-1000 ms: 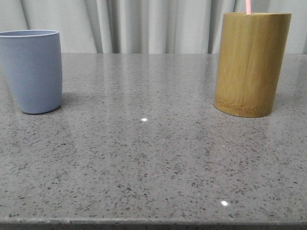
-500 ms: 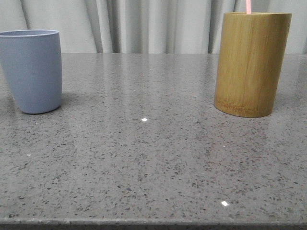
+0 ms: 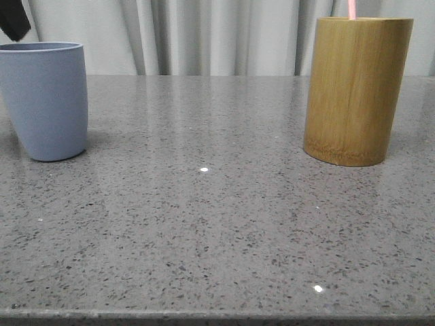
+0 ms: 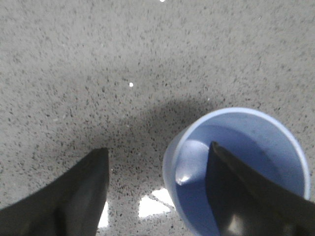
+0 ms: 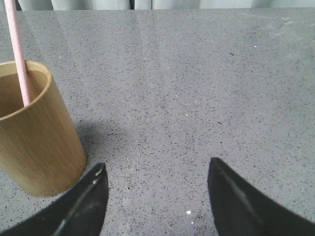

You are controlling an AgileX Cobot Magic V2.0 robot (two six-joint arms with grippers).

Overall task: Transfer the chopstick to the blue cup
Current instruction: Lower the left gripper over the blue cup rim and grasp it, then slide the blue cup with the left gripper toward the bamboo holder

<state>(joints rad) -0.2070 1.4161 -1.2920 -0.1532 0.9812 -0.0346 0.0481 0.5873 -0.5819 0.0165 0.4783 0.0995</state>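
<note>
- Front view, far left: a dark tip of the left gripper [image 3: 13,19] shows at the top corner, at about 11 o'clock from the blue cup [image 3: 47,102], above its rim and not touching it
- The blue cup stands upright on the speckled grey table [image 3: 204,224]; it is matte grey-blue, plain, handleless, and narrows to a rounded base
- Left wrist view: the left gripper's two dark fingers [image 4: 74,196] are spread apart and hold nothing; one hangs over the cup's open mouth, the other over bare table just beside it
- The cup's inside looks empty
- Front view, right side: the bamboo holder [image 3: 355,92], a taller yellow-brown cylinder, stands well apart from the cup
- The chopstick [image 3: 352,9], thin, straight and pale pink, rises from the holder at 12 o'clock, leaning on the inner wall in the right wrist view
- Right wrist view: the right gripper [image 5: 155,196] is spread wide, empty, over bare table near the holder
</note>
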